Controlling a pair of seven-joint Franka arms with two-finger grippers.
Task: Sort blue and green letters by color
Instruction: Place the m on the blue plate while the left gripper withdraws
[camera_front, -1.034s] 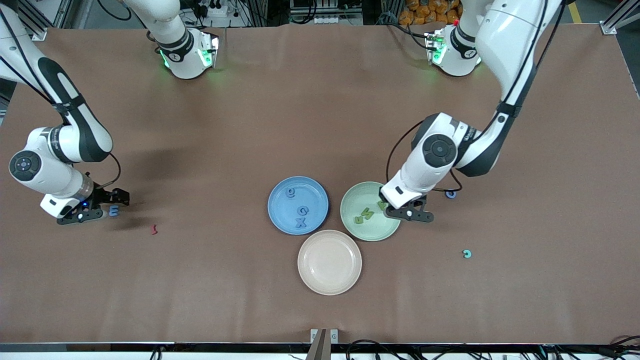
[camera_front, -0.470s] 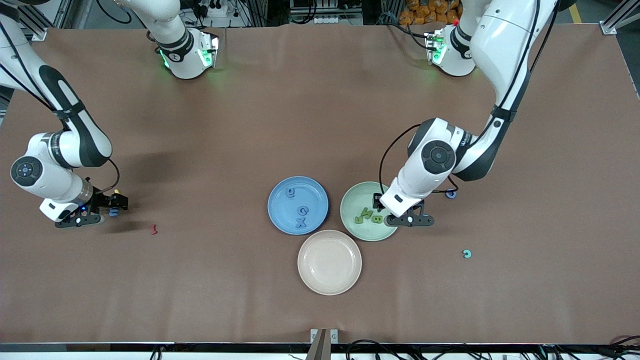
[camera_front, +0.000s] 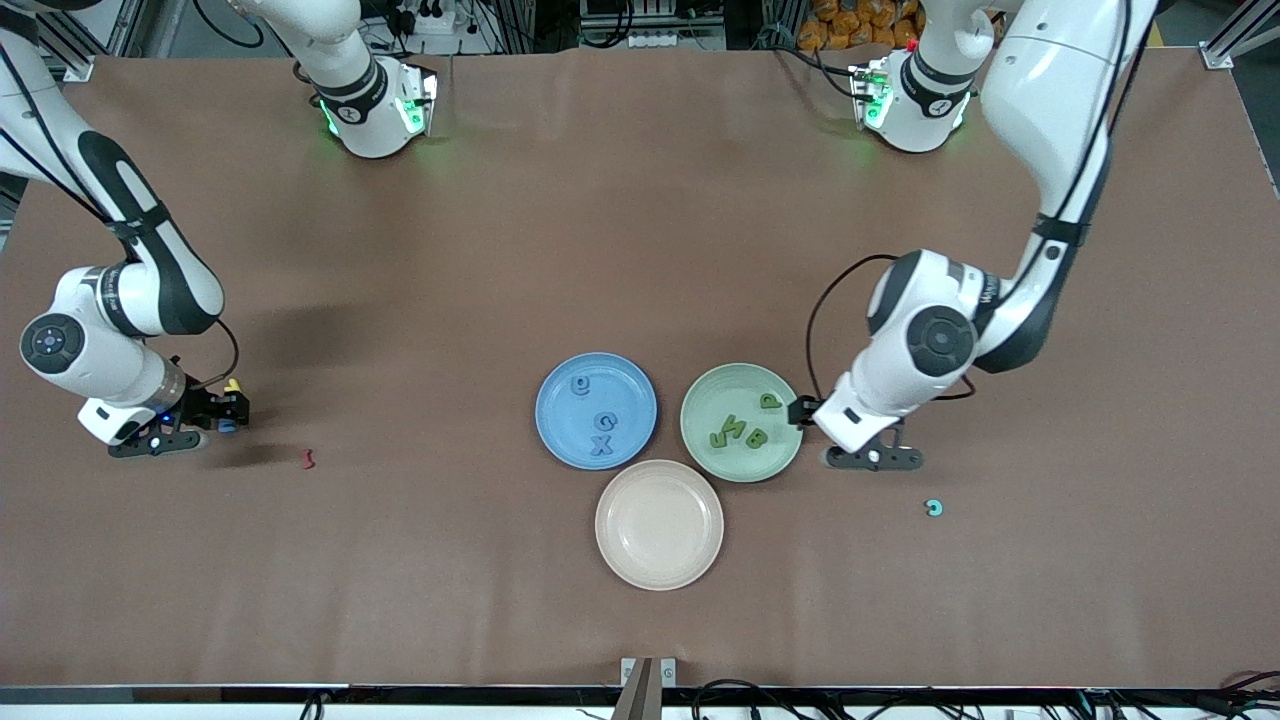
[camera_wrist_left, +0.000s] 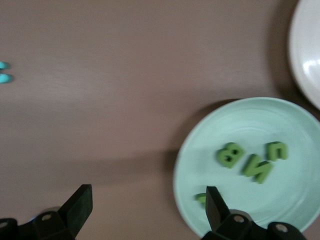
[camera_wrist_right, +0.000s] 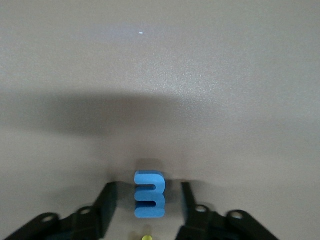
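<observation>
Hovering beside the green plate (camera_front: 700, 440), my left gripper (camera_wrist_left: 145, 210) is spread wide and empty. 4 green letters (camera_front: 740, 432) lie on that plate; 3 blue letters (camera_front: 601, 430) lie on the blue plate (camera_front: 560, 440). My right gripper (camera_wrist_right: 147, 212) brackets a blue E (camera_wrist_right: 149, 194) on the desk (camera_front: 400, 560); whether it pinches, I cannot tell.

A brown table (camera_front: 640, 250) carries three plates grouped near its middle: a blue plate (camera_front: 560, 425), a green plate (camera_front: 700, 400) beside it toward the left arm's end, and a beige plate (camera_front: 659, 524) nearer the front camera. Directly on the tabletop lie a teal letter (camera_front: 934, 508), a dark red letter (camera_front: 309, 459) and a blue letter (camera_wrist_right: 149, 194) at the right arm's end.
</observation>
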